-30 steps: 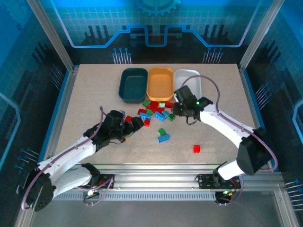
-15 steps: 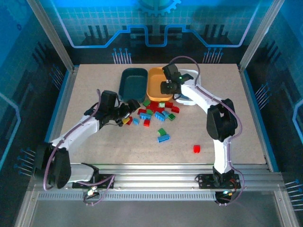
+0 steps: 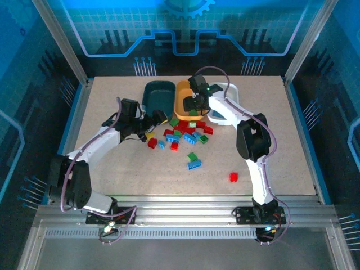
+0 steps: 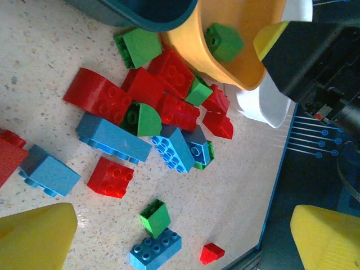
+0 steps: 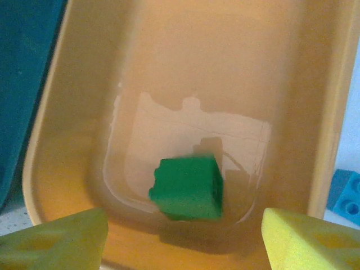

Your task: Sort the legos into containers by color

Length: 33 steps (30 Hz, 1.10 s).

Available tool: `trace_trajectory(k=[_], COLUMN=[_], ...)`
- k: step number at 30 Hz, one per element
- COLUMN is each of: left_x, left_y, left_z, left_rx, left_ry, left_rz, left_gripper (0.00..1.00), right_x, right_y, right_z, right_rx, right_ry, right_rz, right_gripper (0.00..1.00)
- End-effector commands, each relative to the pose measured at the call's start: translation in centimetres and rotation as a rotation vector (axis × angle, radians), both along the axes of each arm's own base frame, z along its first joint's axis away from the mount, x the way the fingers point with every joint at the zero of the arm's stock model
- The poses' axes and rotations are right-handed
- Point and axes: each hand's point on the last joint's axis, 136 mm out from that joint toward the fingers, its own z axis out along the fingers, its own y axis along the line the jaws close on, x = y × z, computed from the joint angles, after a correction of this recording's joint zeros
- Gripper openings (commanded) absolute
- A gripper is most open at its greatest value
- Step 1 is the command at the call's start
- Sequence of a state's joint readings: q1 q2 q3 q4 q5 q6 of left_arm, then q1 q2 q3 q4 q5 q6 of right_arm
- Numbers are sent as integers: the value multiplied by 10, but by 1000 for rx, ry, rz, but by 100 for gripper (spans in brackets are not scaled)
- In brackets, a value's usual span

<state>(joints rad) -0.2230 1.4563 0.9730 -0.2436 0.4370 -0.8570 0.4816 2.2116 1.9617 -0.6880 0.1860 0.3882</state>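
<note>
My right gripper [image 3: 197, 106] [image 5: 183, 242] hangs open over the orange tray [image 3: 185, 93] [image 5: 169, 67]. A green brick [image 5: 188, 187] [image 4: 225, 42] lies free inside that tray, blurred, clear of both yellow fingers. The dark teal tray [image 3: 158, 100] and the white tray [image 3: 226, 107] flank the orange one. A pile of red, blue and green legos [image 3: 185, 134] [image 4: 152, 112] lies just in front of the trays. My left gripper [image 3: 156, 125] [image 4: 180, 239] stands wide open with nothing held, at the pile's left edge, above the table.
A green brick [image 3: 192, 157] [image 4: 154, 217] touching a blue one [image 3: 195, 165] [image 4: 154, 253] lies nearer the front. A lone red brick [image 3: 233, 177] sits front right. A blue brick [image 5: 349, 197] lies just outside the orange tray. Metal frame posts edge the table.
My right gripper has swung from the pile to above the orange tray and opened, letting go of the green brick. My left gripper has shifted back towards the teal tray.
</note>
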Motion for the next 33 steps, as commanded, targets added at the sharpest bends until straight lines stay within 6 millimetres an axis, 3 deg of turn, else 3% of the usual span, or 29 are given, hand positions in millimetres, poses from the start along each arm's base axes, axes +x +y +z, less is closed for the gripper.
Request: trace_trajectory(k=[1,3,7,15,18,21,27,33], left_x=[6,5,0,-6,-3,2,9,11], left_y=[-5,-4,-2,3,1,-3,-5,-5], left_z=[14,13,9,-1,-6,-11,-10,-14], left_rx=[-33,-32,-10,32,21,-2,-2,-5], left_ry=[-52,-53,-50,-30,-22,-6,-5,11], left_rz=[-37,-36,-43,-55,-49,-51,-60,-50], left_gripper=[99,99,99,99,99,99,99,99], right_x=[-5,-14,-55,-186,-229,-265,-313,-337], right_y=[-3,-11,-46,-120,-129,-127,-149,-159], right_z=[42,54,47,-4,-28,-49,-75,-84], right_rx=[8,-3,-43,-106,-50,13,-57,-62], right_ry=[-56,-74,-46,153,264,350,465,509], right_rz=[15,4,-75,-191,-215,-214,-289,-334], right_gripper=[74,74,75,85,86,86,82,74])
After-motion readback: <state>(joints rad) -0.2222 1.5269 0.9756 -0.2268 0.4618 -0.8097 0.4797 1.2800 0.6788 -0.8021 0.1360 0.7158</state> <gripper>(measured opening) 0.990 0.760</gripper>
